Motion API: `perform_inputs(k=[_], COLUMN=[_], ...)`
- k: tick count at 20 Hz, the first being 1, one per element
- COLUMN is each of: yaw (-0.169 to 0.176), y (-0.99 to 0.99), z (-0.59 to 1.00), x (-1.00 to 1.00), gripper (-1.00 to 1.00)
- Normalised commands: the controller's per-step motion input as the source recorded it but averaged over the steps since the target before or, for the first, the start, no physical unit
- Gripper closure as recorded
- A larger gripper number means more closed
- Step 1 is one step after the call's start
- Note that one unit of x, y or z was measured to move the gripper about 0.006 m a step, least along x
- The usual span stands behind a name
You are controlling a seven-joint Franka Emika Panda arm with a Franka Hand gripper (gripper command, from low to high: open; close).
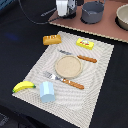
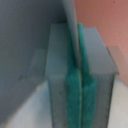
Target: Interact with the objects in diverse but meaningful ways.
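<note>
Hovering at frame top, claw point(image 1: 63, 15) pads pressed together, pinching a grey pan's rim; could bump dark grey pot point(image 1: 92, 12) beside it.

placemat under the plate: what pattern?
Fine cream-and-grey wavy stripes on the placemat, which holds the tan plate. Best seen in the exterior view.

The tabletop point(image 1: 112, 100) is covered in black cloth. A pale striped placemat point(image 1: 92, 82) lies on it, set at an angle. At the far side, a brown board point(image 1: 107, 29) rests on the black cloth, carrying a dark grey pot point(image 1: 92, 12); a second, paler vessel point(image 1: 123, 17) sits at the exterior view's right edge, cut off by the frame.
</note>
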Motion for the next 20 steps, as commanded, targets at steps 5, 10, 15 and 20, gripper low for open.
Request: perform_inputs(k=[5,10,15,20], yaw=[0.0,-0.01,-0.017,-0.019], y=[0.27,0.24,0.26,0.27], z=[-0.07,-0.01,-0.03,-0.07], x=[0.05,0.27,0.25,0.23], gripper=[1.0,1.0,1.0,1.0])
